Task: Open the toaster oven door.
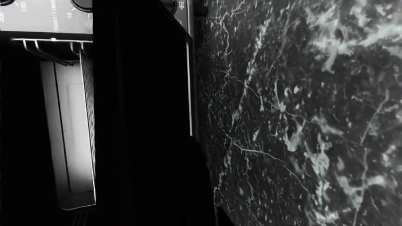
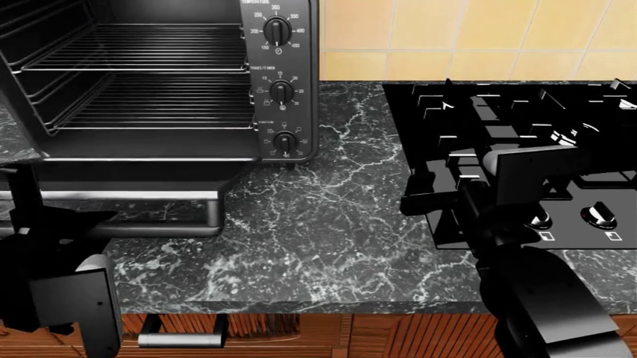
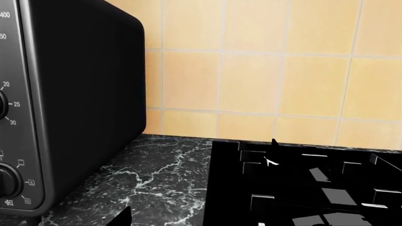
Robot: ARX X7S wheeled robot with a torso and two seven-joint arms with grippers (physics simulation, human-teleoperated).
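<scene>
Door [image 2: 119,195] is open at 9 o'clock in head view, racks [image 2: 139,82] exposed. Right wrist view alone shows toaster oven [image 3: 88,94] side against tiles [image 3: 264,80]. Left gripper [image 2: 50,224] and right gripper [image 2: 448,201]: grasp state unclear.

The toaster oven [image 2: 159,82] was cut off at the head view's top and left edges. The left gripper [image 2: 50,246] was half hidden by its own arm, its jaws unreadable. The right gripper [image 2: 468,205] was masked by its wrist housing.

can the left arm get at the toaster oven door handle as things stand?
Probably yes. The door already hangs open, its handle out over the countertop, and the left gripper sits right beside it with nothing between. Whether the fingers are closed on it can't be told.
</scene>
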